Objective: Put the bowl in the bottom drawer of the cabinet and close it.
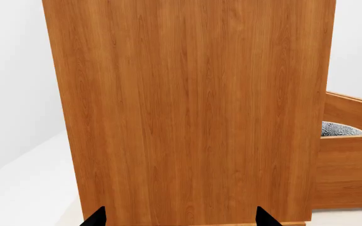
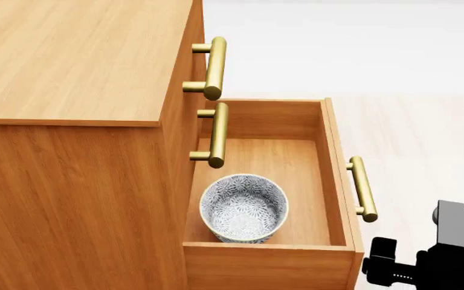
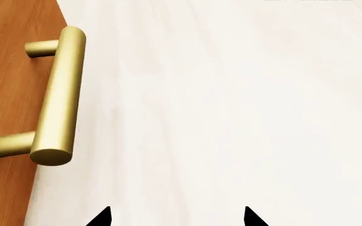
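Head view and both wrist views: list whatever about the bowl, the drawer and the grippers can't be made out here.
- Bowl: left wrist view shows only its rim; the bottom drawer wall hides the rest.
- Right gripper: only fingertips show in the right wrist view, cut by the frame edge, beside the drawer's handle.
- Left gripper: absent from the head view; only tips show, facing the cabinet side.

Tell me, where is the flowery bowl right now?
In the head view, the bowl sits inside the open bottom drawer, near its front corner, beside the cabinet.
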### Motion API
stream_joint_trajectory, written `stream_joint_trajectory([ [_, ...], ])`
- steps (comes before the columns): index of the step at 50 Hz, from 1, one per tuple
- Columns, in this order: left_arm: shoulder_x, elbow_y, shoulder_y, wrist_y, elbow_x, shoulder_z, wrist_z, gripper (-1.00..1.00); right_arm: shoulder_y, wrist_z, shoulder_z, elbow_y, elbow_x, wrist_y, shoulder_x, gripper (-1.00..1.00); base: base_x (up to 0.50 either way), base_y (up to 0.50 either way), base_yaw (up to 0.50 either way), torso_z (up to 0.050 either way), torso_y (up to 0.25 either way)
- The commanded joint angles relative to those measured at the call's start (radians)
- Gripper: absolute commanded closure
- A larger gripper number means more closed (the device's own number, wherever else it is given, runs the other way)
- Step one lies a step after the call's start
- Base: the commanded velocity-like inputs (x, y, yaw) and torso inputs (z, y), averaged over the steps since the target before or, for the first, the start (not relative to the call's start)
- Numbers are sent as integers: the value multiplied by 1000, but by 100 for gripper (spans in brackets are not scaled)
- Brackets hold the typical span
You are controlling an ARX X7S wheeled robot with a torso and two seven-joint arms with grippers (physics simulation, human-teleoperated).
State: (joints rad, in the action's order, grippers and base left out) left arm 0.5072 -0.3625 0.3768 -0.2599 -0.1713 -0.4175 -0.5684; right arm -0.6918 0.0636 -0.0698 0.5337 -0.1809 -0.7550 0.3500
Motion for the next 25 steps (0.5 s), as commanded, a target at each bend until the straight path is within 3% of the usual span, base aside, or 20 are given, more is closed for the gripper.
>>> stream_joint_trajectory([
  [1,1,1,-1,-2,-2,0,-2,-100,-8,8,23,8,0,4,-19,-100,0,0,0,0,0],
  [25,4,-5,-1,2,-2,-4,-8,-100,-33,17,59,23,3,11,-44,-100,0,0,0,0,0],
])
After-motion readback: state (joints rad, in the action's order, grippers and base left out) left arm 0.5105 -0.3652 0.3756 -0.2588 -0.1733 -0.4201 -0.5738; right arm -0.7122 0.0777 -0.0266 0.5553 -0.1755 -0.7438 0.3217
